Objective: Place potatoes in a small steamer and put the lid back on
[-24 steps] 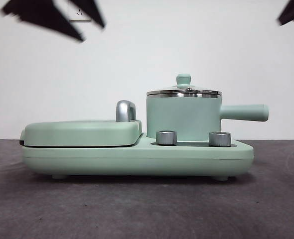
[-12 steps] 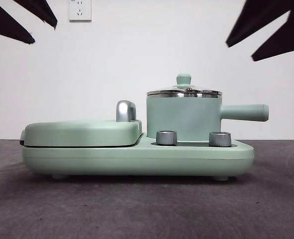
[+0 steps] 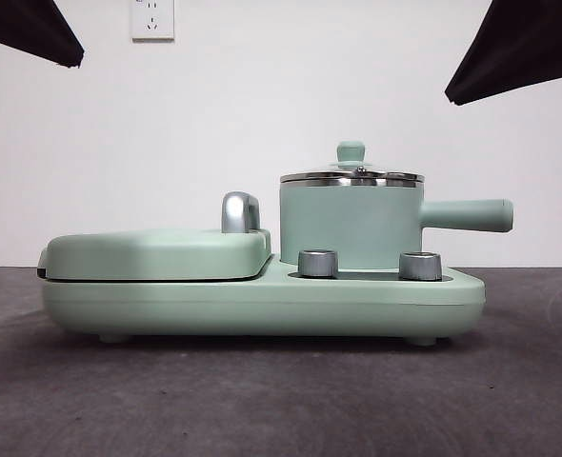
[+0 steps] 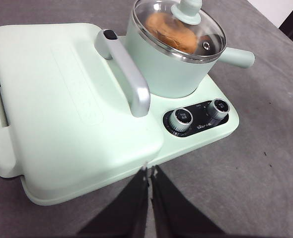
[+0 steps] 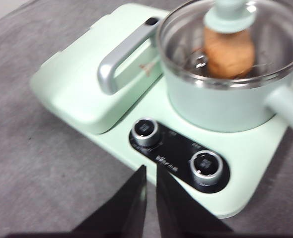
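Grey tabletop carries the small steamer [image 4: 172, 64] with the potato [image 4: 170, 30] inside under the seated glass lid [image 4: 179, 27], so my left gripper [image 4: 149, 171] and right gripper [image 5: 151, 170], both pinched nearly closed and empty, should back off cleanly.

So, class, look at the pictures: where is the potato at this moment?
The potato sits inside the small steamer, under the glass lid, seen through it in both wrist views; the steamer stands beside the closed griddle, behind the two knobs.
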Available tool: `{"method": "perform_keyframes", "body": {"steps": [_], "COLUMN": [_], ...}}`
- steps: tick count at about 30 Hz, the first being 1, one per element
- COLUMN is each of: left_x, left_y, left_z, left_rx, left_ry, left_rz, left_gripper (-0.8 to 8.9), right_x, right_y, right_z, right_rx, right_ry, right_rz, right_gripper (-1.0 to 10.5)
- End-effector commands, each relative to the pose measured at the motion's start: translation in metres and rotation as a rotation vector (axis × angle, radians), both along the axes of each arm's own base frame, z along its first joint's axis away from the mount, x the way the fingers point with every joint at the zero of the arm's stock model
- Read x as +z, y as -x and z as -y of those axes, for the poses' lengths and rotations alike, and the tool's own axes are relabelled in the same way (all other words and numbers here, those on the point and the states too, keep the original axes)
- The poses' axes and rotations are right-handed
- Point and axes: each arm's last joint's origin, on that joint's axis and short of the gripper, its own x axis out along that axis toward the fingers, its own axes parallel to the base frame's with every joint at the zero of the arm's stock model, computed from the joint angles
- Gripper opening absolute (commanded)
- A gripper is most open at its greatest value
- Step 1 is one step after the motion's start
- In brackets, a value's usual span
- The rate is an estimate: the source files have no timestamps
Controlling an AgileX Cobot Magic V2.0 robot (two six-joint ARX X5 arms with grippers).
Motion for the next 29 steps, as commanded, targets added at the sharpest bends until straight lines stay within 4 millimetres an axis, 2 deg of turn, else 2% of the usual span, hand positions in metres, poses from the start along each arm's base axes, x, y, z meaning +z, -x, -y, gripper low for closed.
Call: {"method": "perform_keyframes", "body": {"steps": [1, 10, 13, 17, 23, 26, 29], "left_x": [0.003, 0.002, -0.001, -0.027, -0.081, -0.108, -0.127], "left_y": [0.0, 0.001, 0.006, 0.022, 0.035, 0.036, 0.036], "left_z": [0.002, 0.001, -0.008, -0.034, -0.069, -0.078, -0.081], "left_rx": [-0.009, -0.018, 0.002, 0.208, 0.537, 0.619, 0.619], "left_ry": [0.012, -0.008, -0.083, -0.047, -0.086, -0.101, -0.072], "left_rz": [0.018, 0.021, 0.148, 0.326, 0.393, 0.375, 0.351], "left_gripper": [0.05, 0.05, 0.06, 0.06, 0.06, 0.06, 0.06], "right_x": [0.006, 0.007, 0.007, 0.007, 0.008, 0.008, 0.008], "right_y": [-0.001, -0.001, -0.001, -0.002, -0.002, -0.002, -0.002], "right_z": [-0.002, -0.002, -0.002, -0.002, -0.002, -0.002, -0.002], "right_rx": [0.01, 0.01, 0.01, 0.01, 0.01, 0.01, 0.01], "right_ry": [-0.018, -0.023, -0.023, -0.025, -0.026, -0.026, -0.026], "right_rz": [0.027, 0.037, 0.037, 0.04, 0.042, 0.042, 0.042], "right_gripper": [0.2, 0.2, 0.2, 0.2, 0.2, 0.2, 0.2]}}
